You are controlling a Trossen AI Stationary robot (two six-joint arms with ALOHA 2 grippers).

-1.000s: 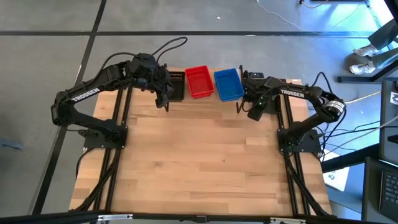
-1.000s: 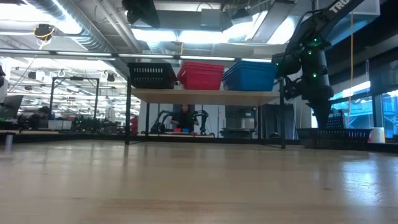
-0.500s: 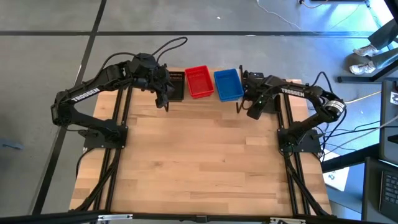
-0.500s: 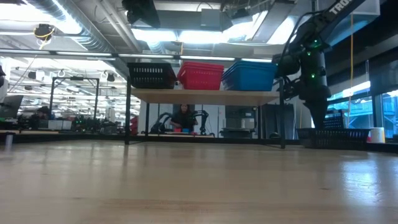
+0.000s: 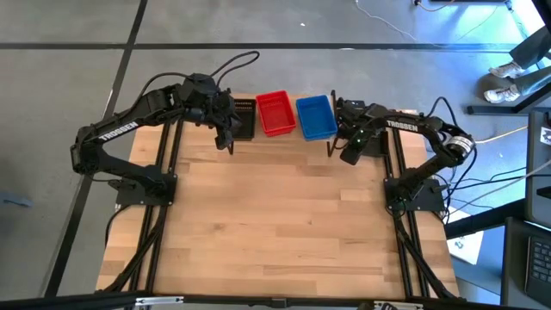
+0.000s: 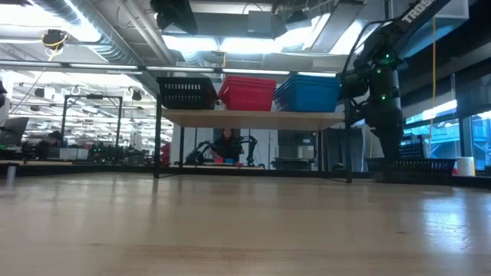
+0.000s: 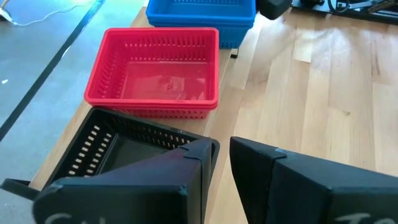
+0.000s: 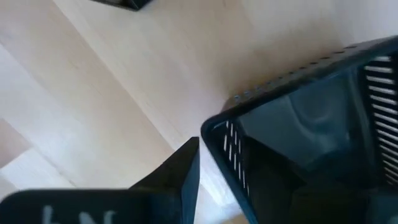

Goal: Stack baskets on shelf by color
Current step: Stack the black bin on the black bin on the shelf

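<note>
Baskets in three colours, lined up on the shelf [image 6: 253, 117] at the far edge of the desk [image 5: 275, 215]: black basket [image 5: 244, 116] at the left end, red basket [image 5: 276, 113] in the middle, blue basket [image 5: 316, 116] at the right end. Nothing loose inside the red one, going by the left wrist view; layered rims in the low view, hinting at nested stacks in each colour.

One more black basket [image 6: 418, 165] down on the desk, just off the shelf's right end and right under the right gripper [image 5: 349, 155]. Fingers there only partly spread, gripping nothing. One finger [image 8: 180, 180] just outside a corner of the basket's perforated wall, with a sliver of desk showing between the two; the other finger just inside the wall. Long axis of that basket mostly hidden beneath the arm from above, so hard to call.

Left gripper [image 5: 229, 138] hanging at the shelf's left end, over the near corner of the shelved black basket. Fingers [image 7: 155, 180] parted only narrowly, bare wood in the gap, nothing held.

Right arm plainly the nearer to the loose basket. Matching black stack, though, at the opposite end of the shelf, beside the left arm: likely a carry across the red and blue stacks.
</note>
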